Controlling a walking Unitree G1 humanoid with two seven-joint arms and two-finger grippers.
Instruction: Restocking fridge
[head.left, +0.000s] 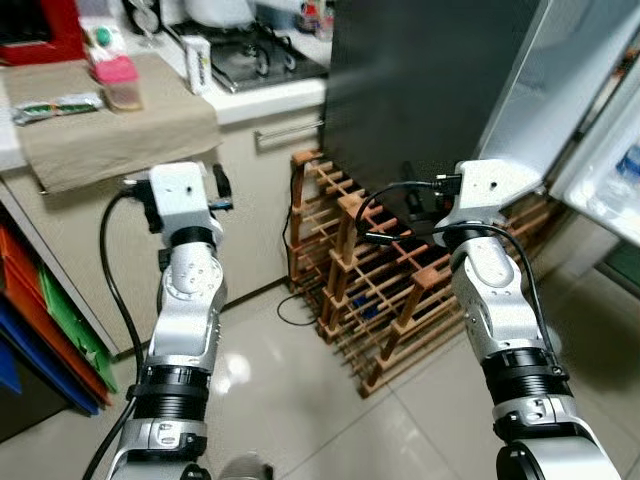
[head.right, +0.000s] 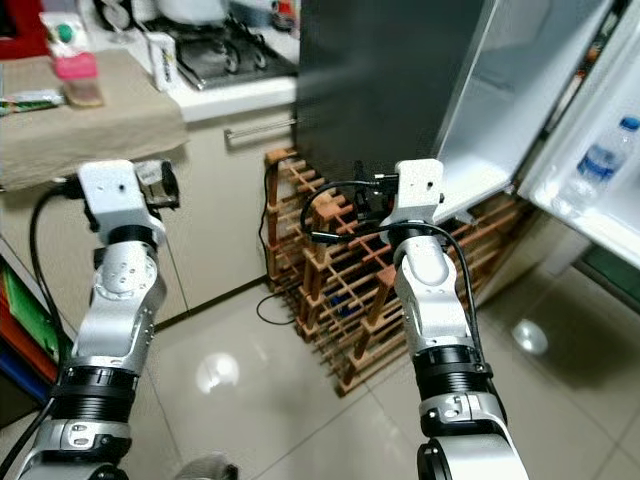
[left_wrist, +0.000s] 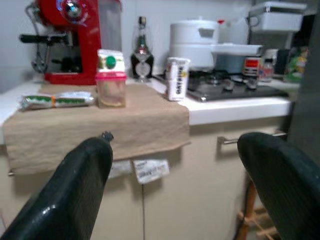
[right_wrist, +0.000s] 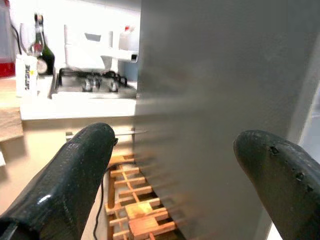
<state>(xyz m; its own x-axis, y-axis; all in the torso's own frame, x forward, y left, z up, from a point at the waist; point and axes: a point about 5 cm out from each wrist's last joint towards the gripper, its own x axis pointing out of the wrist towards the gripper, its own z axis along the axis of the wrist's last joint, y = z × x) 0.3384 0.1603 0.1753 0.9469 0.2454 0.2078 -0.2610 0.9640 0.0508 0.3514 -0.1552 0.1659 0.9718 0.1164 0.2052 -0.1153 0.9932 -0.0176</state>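
Observation:
The dark grey fridge (head.left: 420, 90) stands ahead with its door (head.right: 500, 90) swung open to the right. A water bottle (head.right: 600, 165) sits in a door shelf at the far right. On the counter's beige cloth (head.left: 110, 130) lie a pink-lidded container (left_wrist: 111, 90), a white carton (left_wrist: 176, 79) and a green-and-white packet (left_wrist: 56, 100). My left gripper (left_wrist: 177, 145) is raised facing the counter, open, with nothing between its fingers. My right gripper (right_wrist: 175, 136) points at the fridge's side wall, also open and holding nothing.
A wooden wine rack (head.left: 380, 290) stands on the floor against the fridge's side, right under my right arm. A gas hob (head.left: 255, 55) and a red coffee machine (left_wrist: 75, 40) are on the counter. Pale floor tiles (head.left: 300, 400) lie below my arms.

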